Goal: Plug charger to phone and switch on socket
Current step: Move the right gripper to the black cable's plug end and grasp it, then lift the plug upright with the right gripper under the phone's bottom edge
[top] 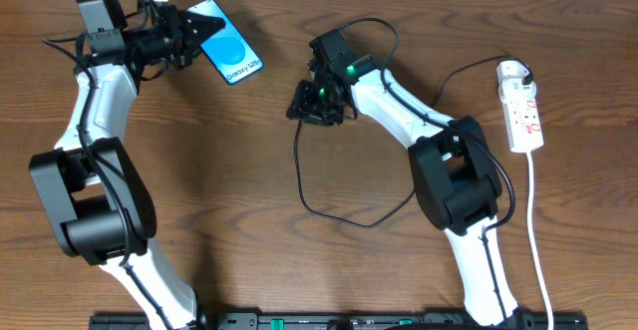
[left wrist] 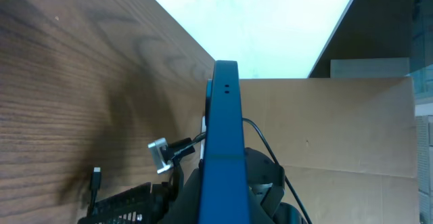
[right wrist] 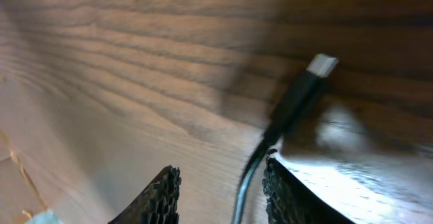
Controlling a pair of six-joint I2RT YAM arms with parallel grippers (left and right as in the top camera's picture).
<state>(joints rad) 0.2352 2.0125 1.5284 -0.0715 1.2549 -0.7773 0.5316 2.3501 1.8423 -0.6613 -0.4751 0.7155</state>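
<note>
The phone (top: 230, 51), blue screen with "Galaxy S25" text, is at the far left of the table; my left gripper (top: 187, 33) is shut on its upper-left end. In the left wrist view the phone (left wrist: 223, 129) stands edge-on between the jaws. The charger, a thin black cable (top: 299, 170), loops over the table's middle. Its plug tip (right wrist: 323, 65) lies on the wood ahead of my right gripper (right wrist: 220, 183), which is open with the cable passing between its fingers beside the right one. The right gripper also shows in the overhead view (top: 314, 106). The white socket (top: 520, 106) lies at the far right.
The socket's white lead (top: 538, 240) runs toward the front edge at the right. A brown cardboard panel (left wrist: 338, 129) stands beyond the table's right edge. The plug tip also shows small in the left wrist view (left wrist: 97, 175).
</note>
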